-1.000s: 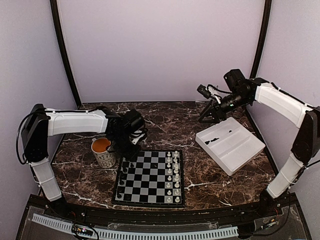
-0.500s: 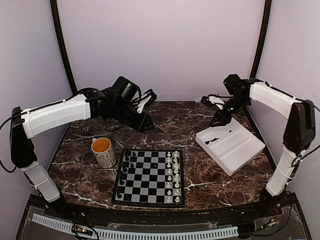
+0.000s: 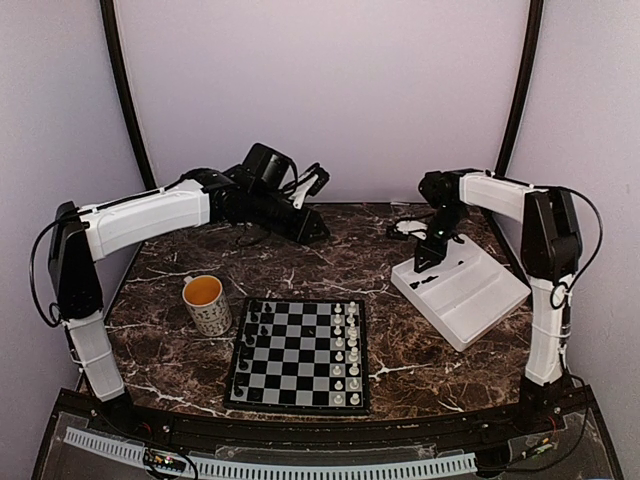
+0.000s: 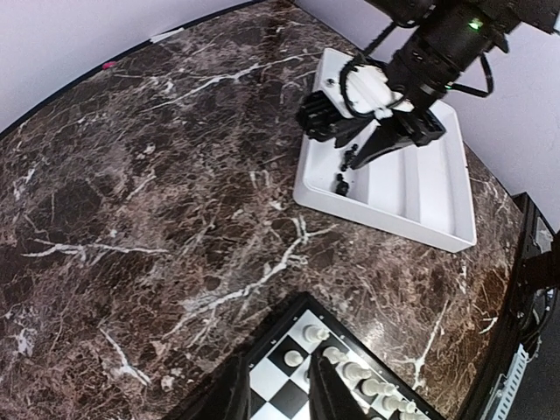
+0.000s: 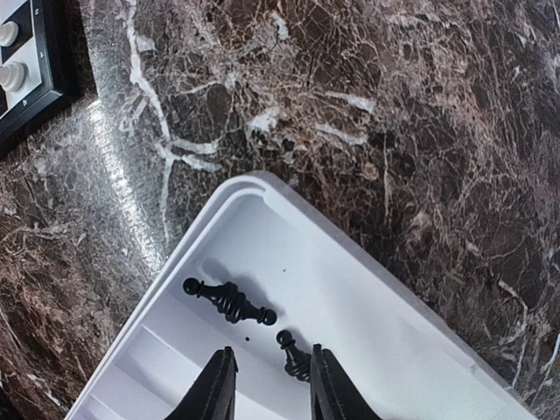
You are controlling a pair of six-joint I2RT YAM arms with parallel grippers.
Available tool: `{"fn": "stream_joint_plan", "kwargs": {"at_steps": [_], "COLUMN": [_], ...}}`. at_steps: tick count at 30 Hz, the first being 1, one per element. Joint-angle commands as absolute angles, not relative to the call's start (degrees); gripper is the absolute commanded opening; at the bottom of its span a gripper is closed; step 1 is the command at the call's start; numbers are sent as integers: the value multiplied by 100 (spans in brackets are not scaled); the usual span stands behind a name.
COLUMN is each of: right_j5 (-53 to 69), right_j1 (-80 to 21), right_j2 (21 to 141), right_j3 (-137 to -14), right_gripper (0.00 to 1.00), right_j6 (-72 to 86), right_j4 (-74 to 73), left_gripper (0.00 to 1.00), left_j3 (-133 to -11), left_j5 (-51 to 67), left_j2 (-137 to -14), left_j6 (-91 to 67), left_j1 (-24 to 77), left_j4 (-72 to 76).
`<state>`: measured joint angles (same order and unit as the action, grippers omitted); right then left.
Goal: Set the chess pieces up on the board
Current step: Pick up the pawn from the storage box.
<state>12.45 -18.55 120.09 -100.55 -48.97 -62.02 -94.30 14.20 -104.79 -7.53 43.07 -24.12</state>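
The board (image 3: 290, 378) lies at lower centre of the top view, flat on the marble table (image 3: 400, 350). Black chess pieces (image 3: 245, 352) stand along its left columns, with several squares there bare. White pieces (image 3: 352, 345) fill its two right columns. A mug (image 3: 208, 305) stands just left of the board's upper left corner.

A white tray (image 3: 480, 295) sits at the right of that view, tilted against the frame edges and well apart from the board. In the right wrist view two more black pieces are in the tray's near corner. One lies on its side (image 5: 229, 300) at centre frame. A smaller one (image 5: 296, 354) is just below and right of it, its lower end between the fingertips and close to the right-hand finger (image 5: 328, 394).

The right gripper (image 5: 269, 389) hangs over that corner, jaws parted wider than the small piece; no pinch shows.

The left gripper (image 4: 278, 398) is up at upper centre-left of the top view, well above the table and pointing right. In its own view the fingers (image 4: 232, 394) stand a little apart with nothing between them; the board's corner with white pieces shows at bottom, and the tray is at upper right
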Motion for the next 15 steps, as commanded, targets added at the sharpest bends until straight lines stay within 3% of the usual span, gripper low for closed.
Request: {"fn": "stream_joint_plan", "kwargs": {"at_steps": [1,10,15], "right_j5": [1061,714,617], "right_j1": [-2037,-2113,-2125], "right_j2": [12260,12652,12718], "right_j3": [-10620,-11342,-11407], "right_gripper": [31,32,32], "right_j6": [-5293,-5967,-6265], "right_j4": [-6773,-7616,-7839], "left_gripper": [26,26,28], "left_j3": [-10055,-10434,-11442], "left_j5": [1522,1520,1423], "left_j2": [-10707,-10782,-11114], "left_j6": [-887,-1438,-1451], "left_j1": [4003,3643,3625], "left_j4": [-2968,-3321,-3901]}}
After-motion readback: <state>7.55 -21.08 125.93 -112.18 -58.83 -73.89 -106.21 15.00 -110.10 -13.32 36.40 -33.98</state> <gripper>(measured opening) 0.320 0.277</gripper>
